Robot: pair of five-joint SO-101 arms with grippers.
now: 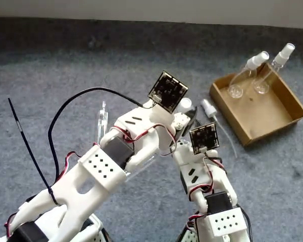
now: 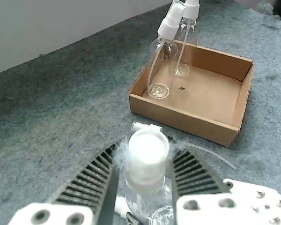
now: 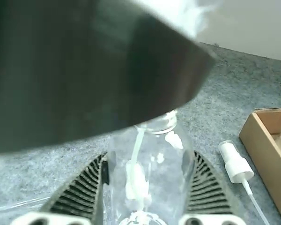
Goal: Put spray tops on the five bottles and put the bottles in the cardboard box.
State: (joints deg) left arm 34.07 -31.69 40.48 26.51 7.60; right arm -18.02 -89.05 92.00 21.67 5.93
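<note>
Near the middle of the desk, the clear plastic bottle point(image 3: 152, 185) sits squeezed in the right gripper point(image 3: 150, 159). The left gripper point(image 2: 145, 147) pinches its white spray top point(image 2: 147, 164). Twisted crooked, the top may jam, or the bottle may slip.

This looks like a small robotics lab or a hobbyist's work corner rather than a kitchen or a shop. Near the cardboard box point(image 1: 265, 115) stand two white plastic arms point(image 1: 98, 171) with perforated, home-printed-looking shells. Loose red and black wires point(image 1: 70, 103) loop along them, and bare circuit boards point(image 1: 167, 91) are mounted near their ends. The box rests on a grey, carpet-like covering point(image 1: 65, 70); it may lie over a desk or be the floor itself, and the views do not settle which. Behind the box the covering runs up to a plain pale wall point(image 2: 47, 28).
</note>
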